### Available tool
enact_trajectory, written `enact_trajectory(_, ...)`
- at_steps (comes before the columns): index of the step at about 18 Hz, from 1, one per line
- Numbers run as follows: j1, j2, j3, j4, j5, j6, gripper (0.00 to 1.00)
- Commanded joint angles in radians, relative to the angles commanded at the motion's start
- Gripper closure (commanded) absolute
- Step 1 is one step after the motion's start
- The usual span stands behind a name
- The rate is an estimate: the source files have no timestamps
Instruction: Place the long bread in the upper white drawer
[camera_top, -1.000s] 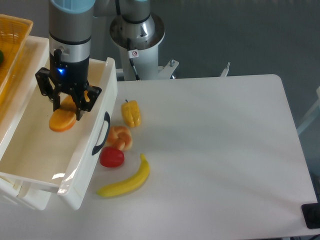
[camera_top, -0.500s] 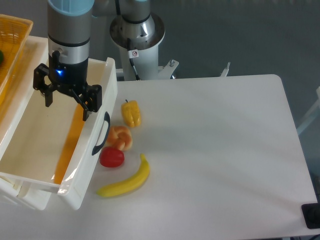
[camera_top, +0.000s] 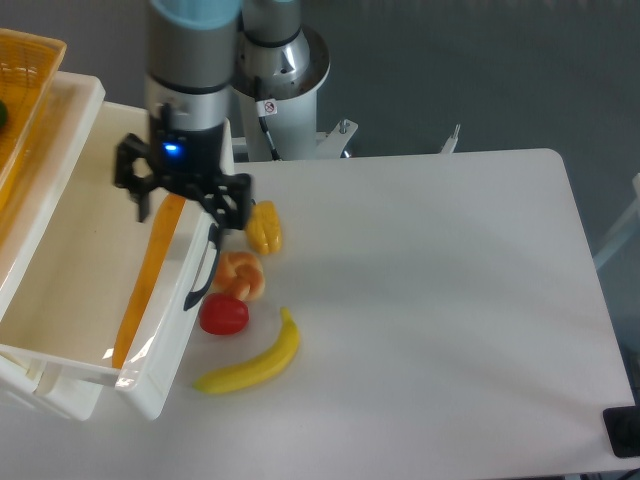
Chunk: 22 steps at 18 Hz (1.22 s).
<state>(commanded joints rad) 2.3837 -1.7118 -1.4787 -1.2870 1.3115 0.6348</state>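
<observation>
The long bread (camera_top: 145, 283), a slim orange-tan stick, lies inside the upper white drawer (camera_top: 60, 250), along its right wall. The drawer stands pulled out at the left, its dark curved handle (camera_top: 205, 268) facing the table. My gripper (camera_top: 190, 205) is open and empty above the drawer's right wall, its fingers spread wide and apart from the bread.
On the table by the drawer front lie a yellow pepper (camera_top: 263, 228), a round orange-and-white pastry (camera_top: 241, 276), a red tomato (camera_top: 224, 314) and a yellow banana (camera_top: 255, 362). A yellow-orange basket (camera_top: 25, 90) sits at the upper left.
The gripper let go of the bread, which dropped to lie along the drawer's right wall. The open gripper then moved right, towards the drawer's front panel.
</observation>
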Motion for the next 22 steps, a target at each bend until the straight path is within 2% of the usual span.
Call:
enact_trajectory(2, 0.026, -0.014, -0.020, 0.002, 0.084, 0.064, 0.00)
enact_trajectory(4, 0.041, -0.058, -0.034, 0.029, 0.165, 0.118, 0.00)
enact_trajectory(7, 0.086, -0.084, -0.072, 0.044, 0.204, 0.198, 0.00)
enact_trajectory(9, 0.123, -0.127, -0.086, 0.061, 0.215, 0.285, 0.00)
enact_trajectory(13, 0.164, -0.230, -0.058, 0.074, 0.264, 0.459, 0.00)
enact_trajectory(17, 0.180, -0.298, -0.043, 0.153, 0.267, 0.546, 0.00)
enact_trajectory(18, 0.180, -0.319, -0.040, 0.158, 0.270, 0.581, 0.00)
enact_trajectory(22, 0.184, -0.348, -0.040, 0.160, 0.302, 0.632, 0.00)
